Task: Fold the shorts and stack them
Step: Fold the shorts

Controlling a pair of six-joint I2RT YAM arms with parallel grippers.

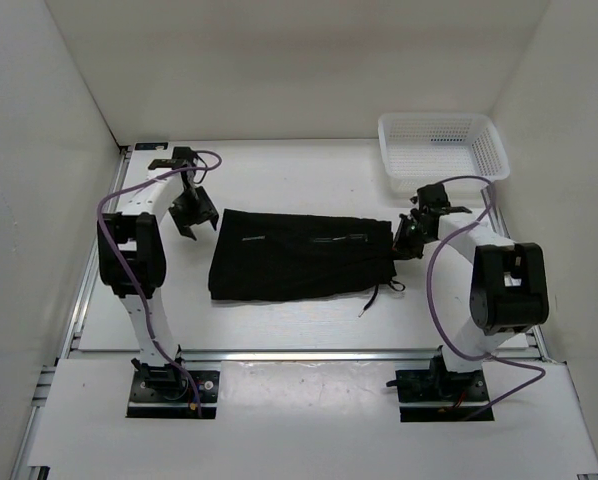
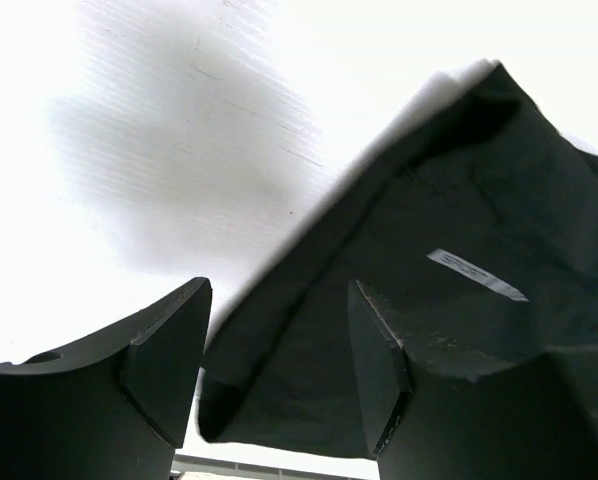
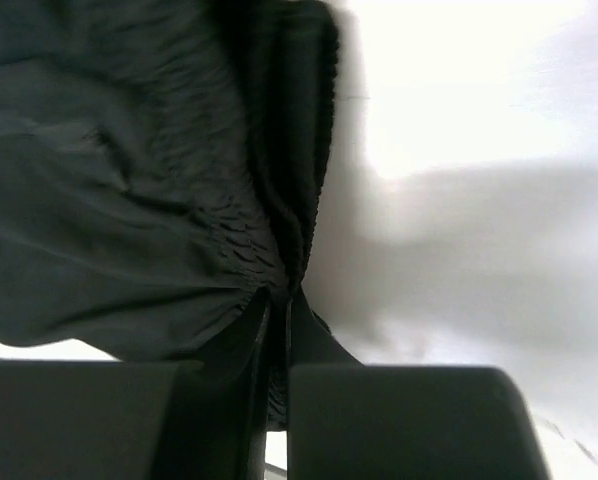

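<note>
The black shorts lie folded flat across the middle of the table, legs to the left, waistband to the right, with a thin drawstring trailing off the near right corner. My right gripper is shut on the gathered waistband at the shorts' right edge. My left gripper is open and empty, just left of the leg end. In the left wrist view its fingers straddle the leg hem of the shorts, above the cloth.
A white mesh basket stands at the back right corner, close behind the right arm. White walls enclose the table on the left, back and right. A metal rail runs along the near edge.
</note>
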